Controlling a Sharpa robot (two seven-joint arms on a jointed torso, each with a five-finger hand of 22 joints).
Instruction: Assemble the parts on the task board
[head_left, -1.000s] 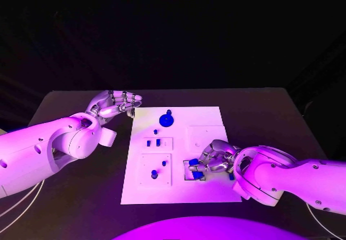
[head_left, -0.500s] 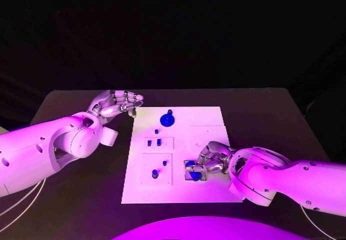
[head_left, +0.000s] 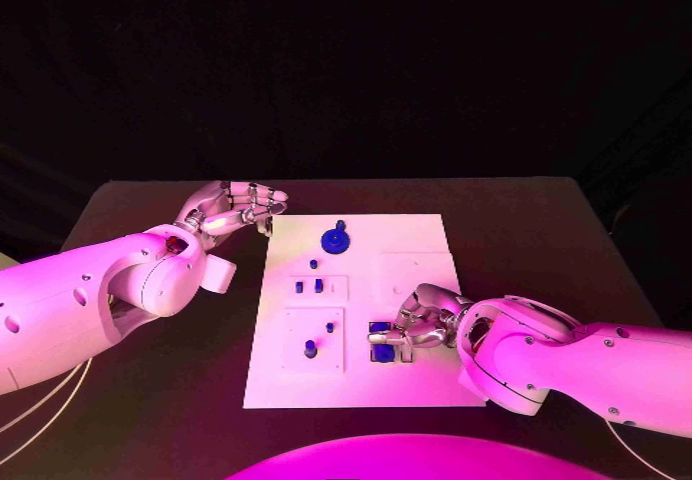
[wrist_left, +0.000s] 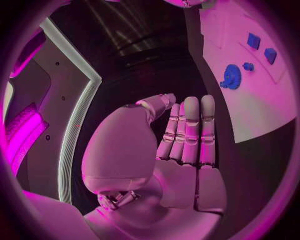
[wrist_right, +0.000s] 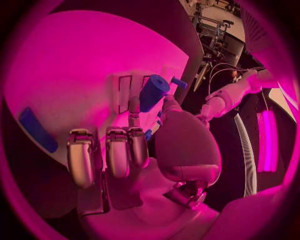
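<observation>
A black bench (head_left: 534, 230) carries one white task board (head_left: 418, 235) at its middle, with two white arms reaching in, one from each side. The left hand (head_left: 231, 210) hovers above the bench just beside the board's far left corner; in the left wrist view the same hand (wrist_left: 178, 145) shows its fingers (wrist_left: 190, 130) held straight and pressed side by side, holding nothing. The right hand (head_left: 426, 320) sits low over the near right part of the board, its fingers curled down around a blue part (head_left: 385, 340) at a square recess there. In the right wrist view, this hand (wrist_right: 140, 155) pinches one blue cylinder-like part (wrist_right: 153, 92) between the thumb and a fingertip, while the other fingers (wrist_right: 81, 155) bend downward next to it. A flat blue piece (wrist_right: 37, 130) lies on the board to the side of those bent fingers. On the board, counted in the head view: one round blue gear (head_left: 333, 239) with a small blue knob just beyond it lies nearest the left hand's fingers; two small blue pegs (head_left: 309, 287) stand side by side in a raised panel between the two hands; two more blue pieces (head_left: 310, 348) sit in a second panel just to the side of the right hand's fingers. How many separate blue pieces lie under the right hand cannot be told.
</observation>
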